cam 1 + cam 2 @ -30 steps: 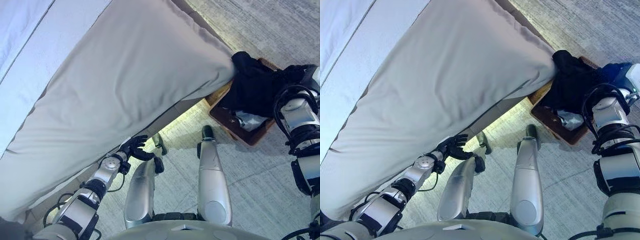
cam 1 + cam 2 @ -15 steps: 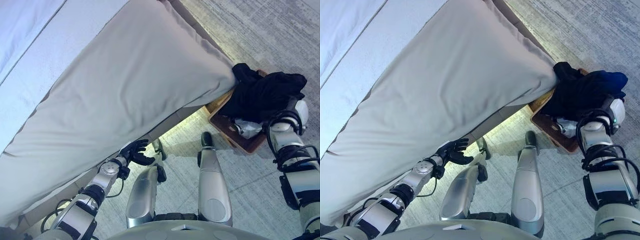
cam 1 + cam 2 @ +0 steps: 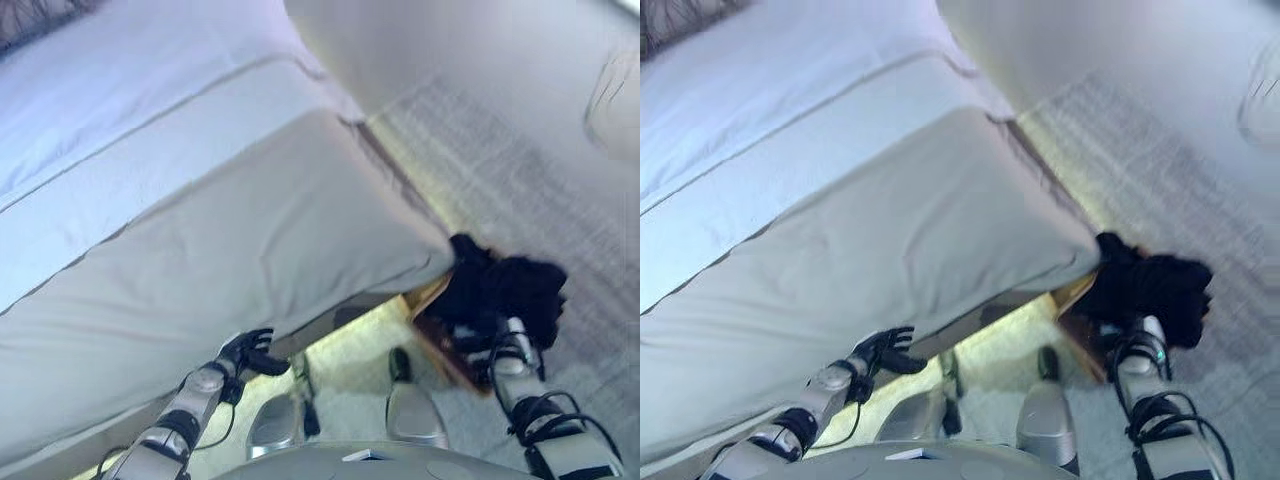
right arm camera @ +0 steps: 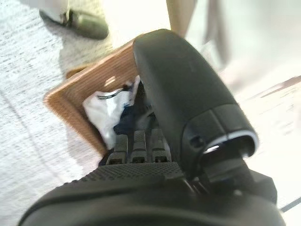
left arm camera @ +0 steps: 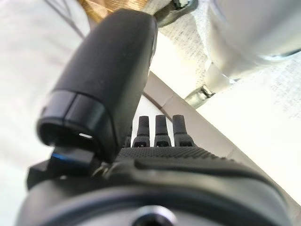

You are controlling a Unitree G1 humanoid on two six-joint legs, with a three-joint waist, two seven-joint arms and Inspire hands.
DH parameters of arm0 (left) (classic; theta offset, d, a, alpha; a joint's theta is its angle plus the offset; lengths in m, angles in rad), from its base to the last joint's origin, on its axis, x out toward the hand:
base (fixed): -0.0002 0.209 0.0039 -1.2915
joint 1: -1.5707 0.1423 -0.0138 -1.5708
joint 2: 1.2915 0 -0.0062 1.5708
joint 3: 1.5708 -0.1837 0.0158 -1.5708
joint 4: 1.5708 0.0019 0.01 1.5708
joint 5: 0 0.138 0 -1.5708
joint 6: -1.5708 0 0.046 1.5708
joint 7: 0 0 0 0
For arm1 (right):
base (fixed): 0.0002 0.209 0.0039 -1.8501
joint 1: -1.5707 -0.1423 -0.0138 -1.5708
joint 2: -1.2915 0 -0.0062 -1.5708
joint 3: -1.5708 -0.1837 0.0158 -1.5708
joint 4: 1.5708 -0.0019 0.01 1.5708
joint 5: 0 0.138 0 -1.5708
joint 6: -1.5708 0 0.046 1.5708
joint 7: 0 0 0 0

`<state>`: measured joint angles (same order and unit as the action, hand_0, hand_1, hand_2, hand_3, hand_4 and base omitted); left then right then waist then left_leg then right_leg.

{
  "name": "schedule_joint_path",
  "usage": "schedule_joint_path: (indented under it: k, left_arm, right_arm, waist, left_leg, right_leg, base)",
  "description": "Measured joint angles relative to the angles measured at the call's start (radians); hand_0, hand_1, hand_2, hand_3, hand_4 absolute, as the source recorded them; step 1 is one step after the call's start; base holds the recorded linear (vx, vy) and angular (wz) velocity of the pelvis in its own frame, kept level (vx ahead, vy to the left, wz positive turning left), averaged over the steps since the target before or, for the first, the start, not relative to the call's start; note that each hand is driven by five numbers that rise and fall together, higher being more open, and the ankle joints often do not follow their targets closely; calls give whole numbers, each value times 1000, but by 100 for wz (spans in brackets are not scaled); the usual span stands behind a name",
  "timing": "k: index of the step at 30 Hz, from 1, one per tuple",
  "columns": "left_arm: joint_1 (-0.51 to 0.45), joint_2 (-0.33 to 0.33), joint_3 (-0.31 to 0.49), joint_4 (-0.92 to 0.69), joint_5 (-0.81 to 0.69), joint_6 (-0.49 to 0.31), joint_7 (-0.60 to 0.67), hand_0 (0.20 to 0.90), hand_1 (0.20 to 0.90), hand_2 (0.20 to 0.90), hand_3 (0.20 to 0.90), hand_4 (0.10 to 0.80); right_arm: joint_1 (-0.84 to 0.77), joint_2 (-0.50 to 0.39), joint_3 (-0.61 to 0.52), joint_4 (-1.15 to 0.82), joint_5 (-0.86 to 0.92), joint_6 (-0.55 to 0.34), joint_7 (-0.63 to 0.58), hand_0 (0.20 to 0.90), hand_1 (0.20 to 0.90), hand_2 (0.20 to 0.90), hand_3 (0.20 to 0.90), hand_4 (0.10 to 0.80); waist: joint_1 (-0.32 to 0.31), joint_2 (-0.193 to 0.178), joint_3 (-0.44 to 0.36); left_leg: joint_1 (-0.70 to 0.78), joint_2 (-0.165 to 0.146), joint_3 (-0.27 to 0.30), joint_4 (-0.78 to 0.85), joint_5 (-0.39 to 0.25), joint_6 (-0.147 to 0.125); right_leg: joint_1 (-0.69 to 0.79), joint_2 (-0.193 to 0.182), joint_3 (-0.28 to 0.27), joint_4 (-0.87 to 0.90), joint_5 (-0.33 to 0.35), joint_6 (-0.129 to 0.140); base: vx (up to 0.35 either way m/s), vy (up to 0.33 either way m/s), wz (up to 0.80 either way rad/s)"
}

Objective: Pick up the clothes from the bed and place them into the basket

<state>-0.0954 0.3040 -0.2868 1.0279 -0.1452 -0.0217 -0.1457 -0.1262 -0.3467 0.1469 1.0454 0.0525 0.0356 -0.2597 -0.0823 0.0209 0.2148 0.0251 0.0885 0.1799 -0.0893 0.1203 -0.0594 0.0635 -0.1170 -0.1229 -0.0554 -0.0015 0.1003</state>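
Your clothes (image 3: 505,290) are a dark heap draped over the basket (image 3: 432,305), which sits on the floor (image 3: 520,160) at the corner of the bed (image 3: 250,240). The heap's long axis runs from the bed corner outward, away from the mattress, with its far end hanging past the basket's rim. A white garment (image 4: 106,110) lies inside the basket under the dark cloth.

Your right hand (image 4: 141,146) is over the basket, just below the heap in the head views, where only the wrist shows and the dark cloth hides the hand. The right wrist view shows what the head views do not: the fingers (image 4: 134,143) are straight in a row, the thumb stands apart, and nothing is held; past them you see the basket's brown woven wall and the white and dark cloth inside.

Your left hand (image 3: 250,352) hangs beside the bed's lower edge, well apart from the basket. Its fingers (image 5: 157,132) are spread and straight, empty. The left wrist view shows the bed's side and floor past them.
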Motion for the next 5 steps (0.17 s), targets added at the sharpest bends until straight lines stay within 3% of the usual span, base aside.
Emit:
schedule_joint_path:
  k: [2,5]
  left_arm:
    - [26,1,11,30,10,5,0,900,900,900,900,800]
    - [30,-2,12,61,30,19,-11,900,900,900,900,800]
  right_arm:
    - [45,65,23,29,-4,-21,56,900,900,900,900,800]
    - [61,123,26,66,-1,-49,133,900,900,900,900,800]
  waist:
    - [11,-66,-74]
    - [17,-103,-121]
  left_leg:
    - [24,-1,-1,0,-3,1]
    - [39,-3,-4,0,-14,-4]
  right_leg:
    - [33,2,-5,-15,0,-1]
    - [51,1,-6,-16,-1,-1]
  base:
    - [30,117,10]
    - [46,87,3]
